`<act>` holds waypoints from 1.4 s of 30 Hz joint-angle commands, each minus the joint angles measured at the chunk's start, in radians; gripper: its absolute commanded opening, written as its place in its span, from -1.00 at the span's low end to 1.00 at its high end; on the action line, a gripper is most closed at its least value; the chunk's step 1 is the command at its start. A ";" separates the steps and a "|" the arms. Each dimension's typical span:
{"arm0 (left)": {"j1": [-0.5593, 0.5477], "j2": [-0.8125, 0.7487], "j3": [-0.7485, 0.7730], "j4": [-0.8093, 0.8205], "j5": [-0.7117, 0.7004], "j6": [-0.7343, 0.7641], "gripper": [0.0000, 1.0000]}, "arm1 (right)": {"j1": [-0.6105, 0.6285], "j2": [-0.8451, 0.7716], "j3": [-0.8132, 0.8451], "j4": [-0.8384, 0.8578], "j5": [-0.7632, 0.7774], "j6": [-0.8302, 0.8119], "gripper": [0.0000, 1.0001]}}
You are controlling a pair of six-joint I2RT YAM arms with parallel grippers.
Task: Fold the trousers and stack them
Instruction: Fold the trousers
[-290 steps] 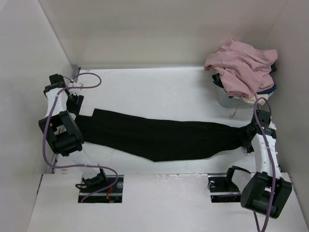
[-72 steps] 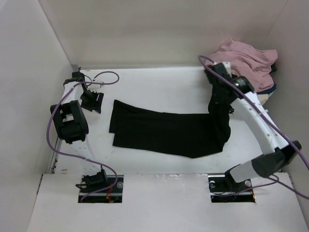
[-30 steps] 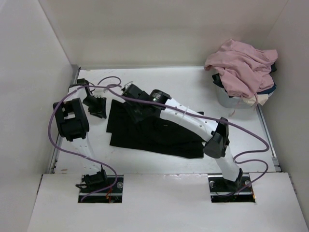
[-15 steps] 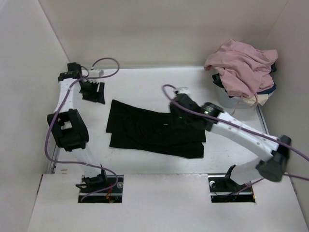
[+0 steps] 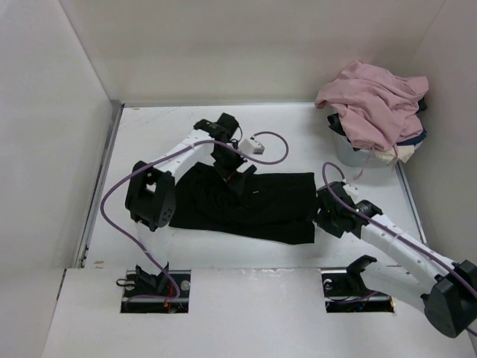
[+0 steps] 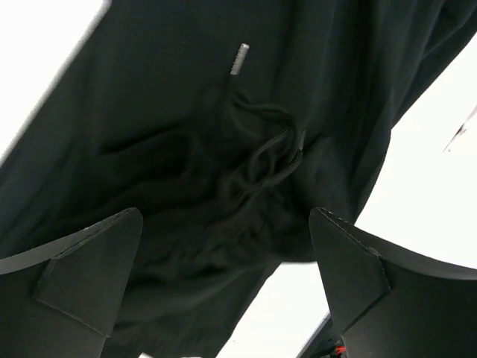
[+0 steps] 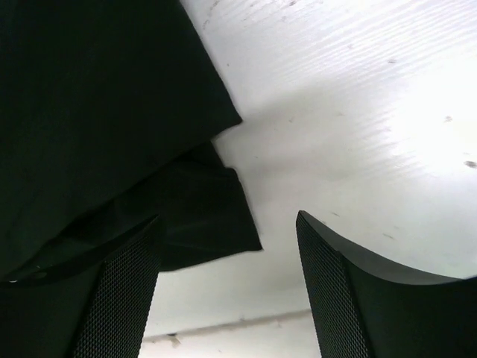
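Observation:
The black trousers (image 5: pixel 253 212) lie folded in half across the middle of the table. My left gripper (image 5: pixel 240 179) is open and empty, hovering over their far edge. In the left wrist view (image 6: pixel 223 276) the black cloth (image 6: pixel 149 149) crosses the frame, with a knotted drawstring (image 6: pixel 261 156) between the fingers. My right gripper (image 5: pixel 325 213) is open and empty just off the right end of the fold. In the right wrist view (image 7: pixel 227 298) the layered corner of the trousers (image 7: pixel 216 216) lies between and just ahead of the fingers.
A grey bin (image 5: pixel 350 153) at the far right holds a heap of dusty-pink cloth (image 5: pixel 373 101) over navy and cream cloth. White walls close in the table at the left, back and right. The left arm's purple cable (image 5: pixel 272 149) loops above the trousers.
The right gripper carried the trousers' right end over to the left, folding them in half, let go and drew back to the right. The left arm swung in from the far left corner.

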 commanded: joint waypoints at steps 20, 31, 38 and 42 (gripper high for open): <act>0.021 -0.132 -0.154 0.233 -0.289 -0.093 -0.97 | -0.011 0.247 -0.107 0.446 -0.099 0.062 -0.45; 0.225 -0.525 -0.370 0.375 -0.268 -0.018 -0.89 | 0.027 0.327 -0.004 0.460 -0.098 -0.010 -0.59; 0.386 -0.638 -0.625 0.401 -0.258 0.016 -0.82 | 0.049 0.310 -0.041 0.455 -0.092 0.001 -0.50; 0.486 -0.665 -0.737 0.497 -0.265 0.002 -0.69 | 0.049 0.296 -0.048 0.457 -0.101 -0.010 -0.30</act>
